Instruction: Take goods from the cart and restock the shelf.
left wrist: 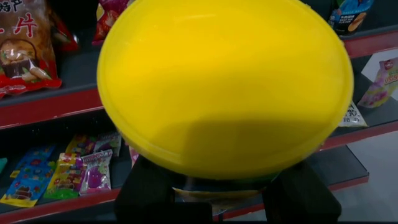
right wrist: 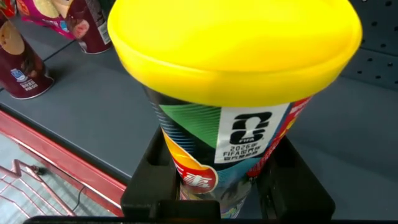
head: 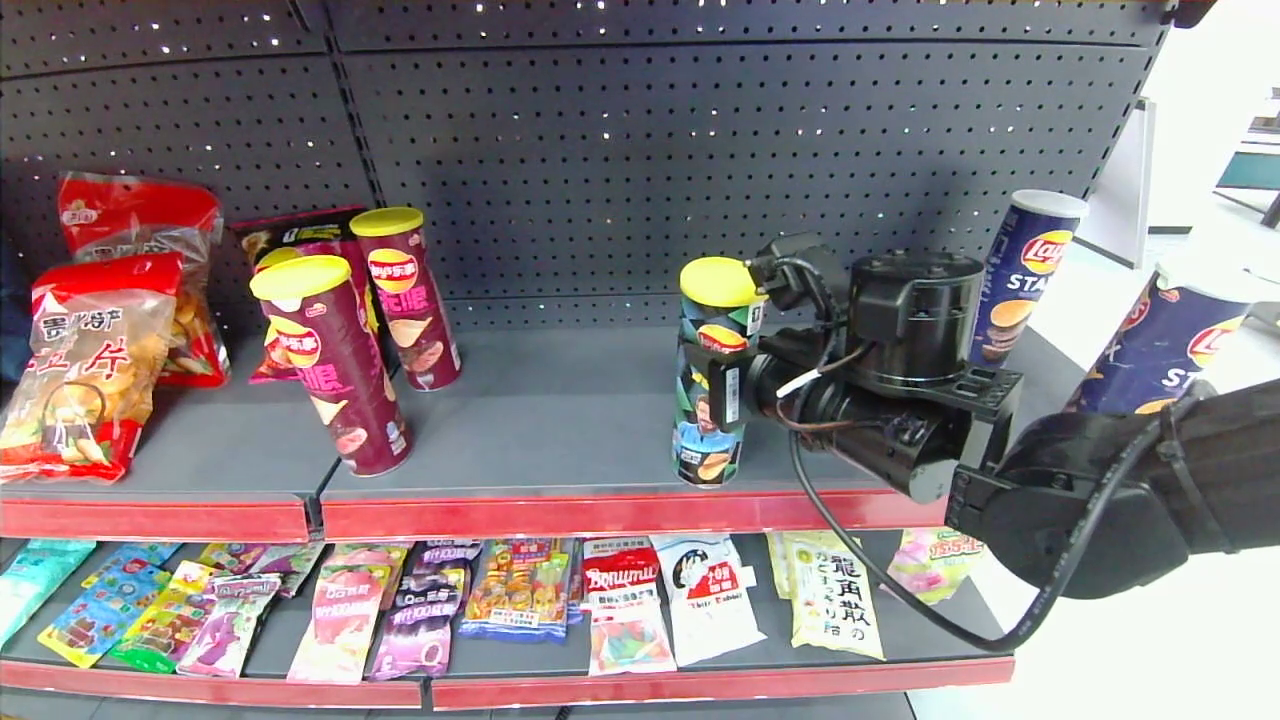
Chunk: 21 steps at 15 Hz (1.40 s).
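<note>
Head view: the right gripper (head: 728, 388) clamps the multicoloured can (head: 703, 440), upright with its yellow lid up, near the front lip of the grey upper shelf (head: 560, 420) (pegboard (head: 650, 150) behind); left wrist view: the left gripper (left wrist: 221, 199) clasps a 2nd can (left wrist: 225, 87), lid toward the camera; right wrist view: dark fingers (right wrist: 152, 180) flank the multicoloured can's body.

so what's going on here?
The right pincer grips a multicoloured chip can, upright at the upper shelf's front edge, right of two maroon cans. The left pincer holds a second, yellow-lidded can out in front of the shelves.
</note>
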{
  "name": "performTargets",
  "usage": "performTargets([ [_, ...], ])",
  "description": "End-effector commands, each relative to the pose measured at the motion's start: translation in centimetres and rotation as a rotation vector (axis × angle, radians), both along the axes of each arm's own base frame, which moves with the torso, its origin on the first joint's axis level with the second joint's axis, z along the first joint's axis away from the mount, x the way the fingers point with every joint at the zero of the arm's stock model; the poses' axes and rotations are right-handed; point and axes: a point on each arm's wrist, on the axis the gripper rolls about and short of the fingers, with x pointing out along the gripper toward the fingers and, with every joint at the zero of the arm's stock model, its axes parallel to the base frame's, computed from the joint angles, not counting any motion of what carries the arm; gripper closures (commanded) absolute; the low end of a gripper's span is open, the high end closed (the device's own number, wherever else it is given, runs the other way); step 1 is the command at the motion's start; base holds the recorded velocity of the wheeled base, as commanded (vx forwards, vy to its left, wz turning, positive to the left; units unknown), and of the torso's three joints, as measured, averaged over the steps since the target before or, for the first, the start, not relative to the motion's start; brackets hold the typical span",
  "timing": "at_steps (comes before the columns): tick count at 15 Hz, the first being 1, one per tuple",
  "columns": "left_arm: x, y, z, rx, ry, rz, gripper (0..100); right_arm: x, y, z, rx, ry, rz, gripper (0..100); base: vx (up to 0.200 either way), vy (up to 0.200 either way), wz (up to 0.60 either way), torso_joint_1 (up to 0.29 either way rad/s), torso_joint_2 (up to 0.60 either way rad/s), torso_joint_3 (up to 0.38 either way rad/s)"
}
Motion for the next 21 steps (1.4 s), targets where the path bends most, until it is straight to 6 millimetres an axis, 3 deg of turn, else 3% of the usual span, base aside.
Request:
performTargets([
  [1, 0.03, 0.0, -0.02, 0.0, 0.002, 0.0, 100, -0.28, 0.21, -0.35, -0.006, 0.01, 0.008, 100, 0.0, 0.0, 0.0, 0.0, 0.0, 0.0],
  [21, -0.04, 0.0, -0.05, 0.0, -0.001, 0.0, 100, -0.21, -0.03, -1.27, -0.048, 0.024, 0.078, 100, 0.0, 0.0, 0.0, 0.0, 0.0, 0.0],
])
